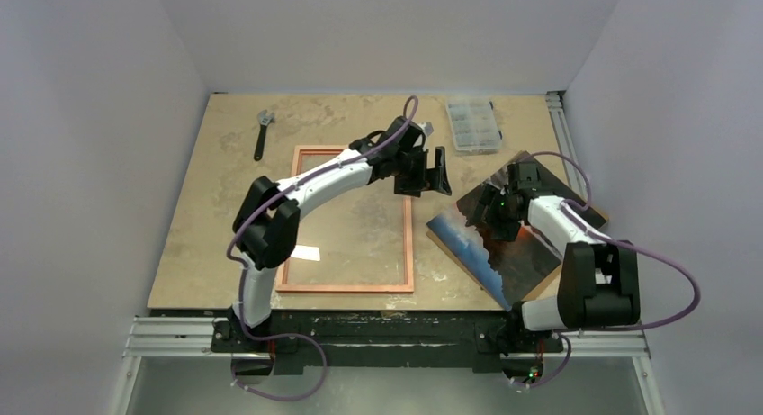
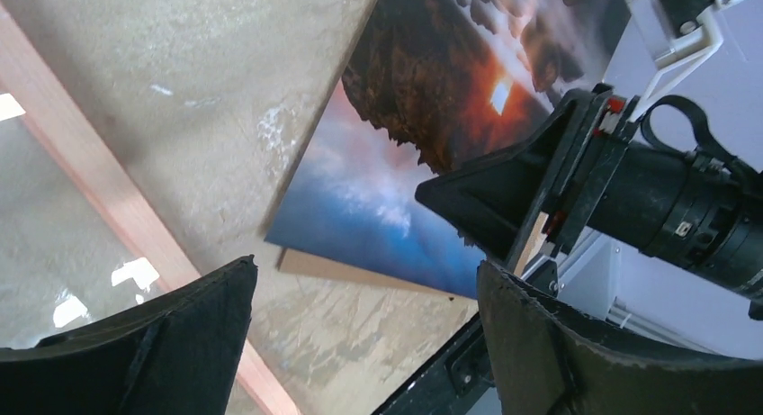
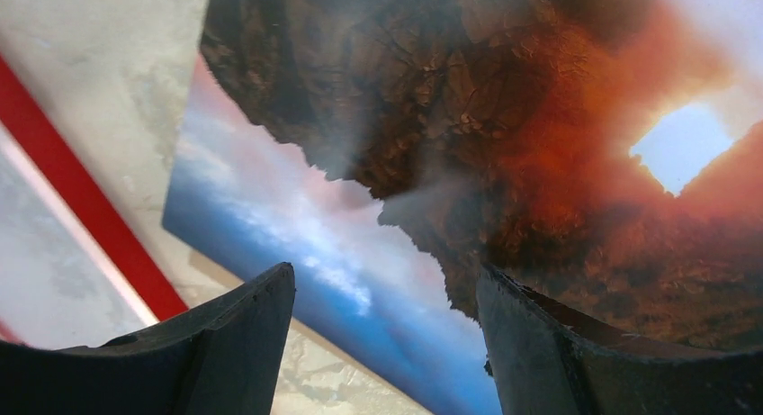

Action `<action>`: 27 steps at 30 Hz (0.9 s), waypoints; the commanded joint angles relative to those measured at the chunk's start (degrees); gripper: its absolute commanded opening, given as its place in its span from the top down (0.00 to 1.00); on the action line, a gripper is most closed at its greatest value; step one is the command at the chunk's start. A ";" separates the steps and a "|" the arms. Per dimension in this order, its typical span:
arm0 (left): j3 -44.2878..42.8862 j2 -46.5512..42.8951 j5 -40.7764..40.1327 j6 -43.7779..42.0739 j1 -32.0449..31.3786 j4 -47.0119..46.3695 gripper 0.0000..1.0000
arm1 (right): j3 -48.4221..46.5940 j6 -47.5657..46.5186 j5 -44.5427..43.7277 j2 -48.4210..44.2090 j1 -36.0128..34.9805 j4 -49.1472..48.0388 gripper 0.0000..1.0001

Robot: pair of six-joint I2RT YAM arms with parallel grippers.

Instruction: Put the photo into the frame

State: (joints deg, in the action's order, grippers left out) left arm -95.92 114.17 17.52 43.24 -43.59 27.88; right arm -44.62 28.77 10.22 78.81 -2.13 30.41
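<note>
Presently: photo (image 1: 468, 239) lies beside frame (image 1: 346, 289), not in it (face up, on brown board (image 2: 360, 275)); insertion wholly outstanding. Left gripper (image 1: 432, 175) spread, empty; right gripper (image 1: 493, 208) spread above photo, nothing pinched.

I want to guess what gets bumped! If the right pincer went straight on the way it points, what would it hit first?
Most likely the photo. The open right pincer aims at its dark rocks and orange glow, with nothing in between. How far off it is, I cannot tell.
</note>
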 commanded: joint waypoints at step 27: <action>-6.30 14.87 8.79 2.98 -2.90 -5.23 0.35 | 4.87 1.11 7.80 5.18 0.55 -6.72 0.29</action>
State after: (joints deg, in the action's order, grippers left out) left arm -104.86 132.22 22.59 44.75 -46.26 27.66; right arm -41.76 29.91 17.76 81.80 -1.52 23.09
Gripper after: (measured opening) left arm 0.668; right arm 0.717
